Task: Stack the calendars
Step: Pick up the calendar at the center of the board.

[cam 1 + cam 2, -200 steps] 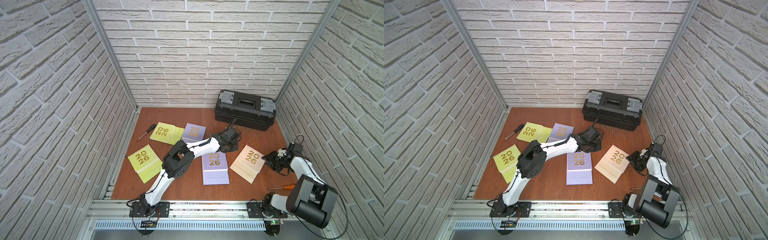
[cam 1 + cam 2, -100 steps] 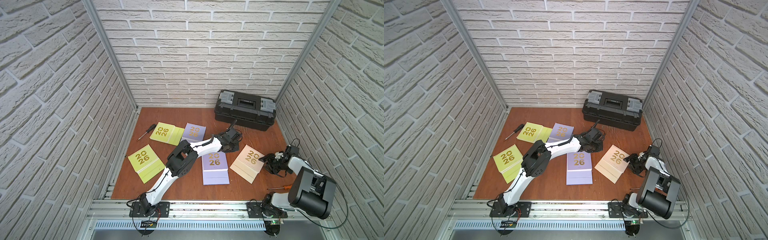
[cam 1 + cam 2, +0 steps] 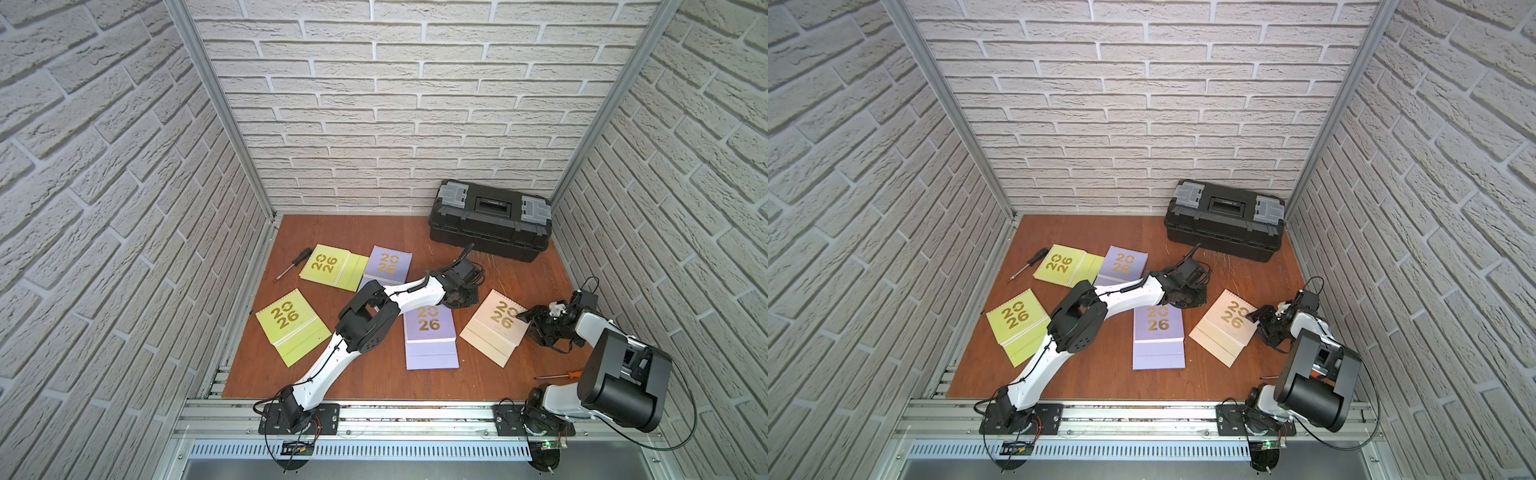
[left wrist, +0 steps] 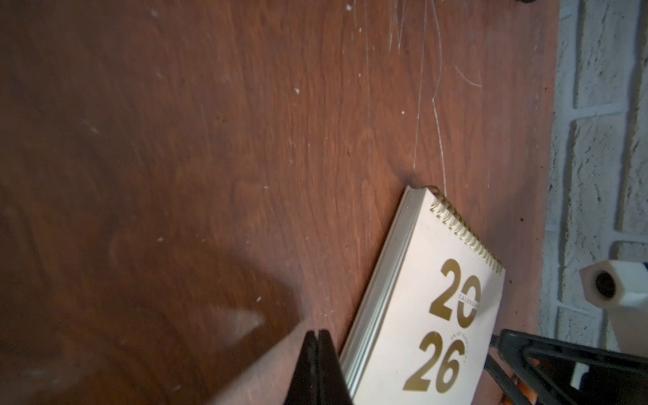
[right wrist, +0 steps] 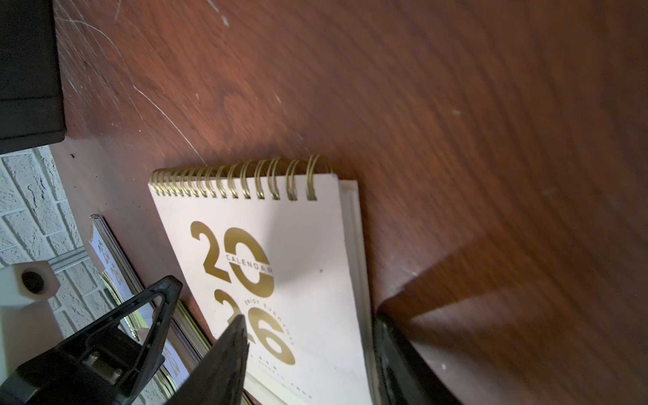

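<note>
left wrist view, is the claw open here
No, the left claw is shut tight over the table, with no gap showing and nothing held in it.

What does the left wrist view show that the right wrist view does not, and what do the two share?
Only the left wrist view: the left pincer end-on, shut with nothing between its fingers, next to the page edge of the beige calendar. Only the right wrist view: a corner of the black toolbox, a lavender calendar beyond the beige one, and the right pincer open, one finger over the cover, one off its side. Both: the beige calendar with gold spiral and 2026, the wooden table, the brick wall.
</note>
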Motion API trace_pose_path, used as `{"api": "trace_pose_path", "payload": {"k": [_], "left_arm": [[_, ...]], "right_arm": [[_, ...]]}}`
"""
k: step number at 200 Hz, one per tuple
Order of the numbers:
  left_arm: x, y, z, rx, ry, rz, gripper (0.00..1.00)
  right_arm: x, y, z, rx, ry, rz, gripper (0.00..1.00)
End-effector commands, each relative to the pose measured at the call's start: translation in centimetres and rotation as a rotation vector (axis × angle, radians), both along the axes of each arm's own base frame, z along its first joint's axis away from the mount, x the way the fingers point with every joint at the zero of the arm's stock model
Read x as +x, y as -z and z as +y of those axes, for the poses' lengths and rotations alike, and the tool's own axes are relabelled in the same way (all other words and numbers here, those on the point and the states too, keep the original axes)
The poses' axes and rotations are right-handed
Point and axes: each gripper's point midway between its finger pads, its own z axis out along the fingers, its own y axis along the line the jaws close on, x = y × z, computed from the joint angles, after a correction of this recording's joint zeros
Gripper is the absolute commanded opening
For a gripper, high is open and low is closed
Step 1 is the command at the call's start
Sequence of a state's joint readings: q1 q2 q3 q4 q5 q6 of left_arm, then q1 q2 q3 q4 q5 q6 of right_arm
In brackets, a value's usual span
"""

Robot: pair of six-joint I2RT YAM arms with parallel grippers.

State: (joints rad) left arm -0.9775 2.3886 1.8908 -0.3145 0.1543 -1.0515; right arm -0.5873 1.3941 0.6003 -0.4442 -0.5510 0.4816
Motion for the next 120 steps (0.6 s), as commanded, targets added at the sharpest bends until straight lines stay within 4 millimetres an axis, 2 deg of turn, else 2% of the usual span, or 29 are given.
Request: {"api": "trace_pose_path", "payload": {"k": [1, 83, 120], "left_arm": [[0.0, -0.7, -1.3, -0.043, 0.011, -0.004, 0.0], [-0.7, -0.3, -1.9, -0.049, 0.024, 0.01, 0.0], [-0.9, -0.1, -2.2, -0.05, 0.028, 0.013, 0.0]], "right_arm": [[-0.9, 0.4, -0.3, -0.035, 0.001, 0.027, 0.62], [-2.0, 1.3, -0.4, -0.042, 0.017, 0.076, 0.64], [-1.4, 1.5, 0.6, 0.017, -0.006, 0.034, 0.64]]}}
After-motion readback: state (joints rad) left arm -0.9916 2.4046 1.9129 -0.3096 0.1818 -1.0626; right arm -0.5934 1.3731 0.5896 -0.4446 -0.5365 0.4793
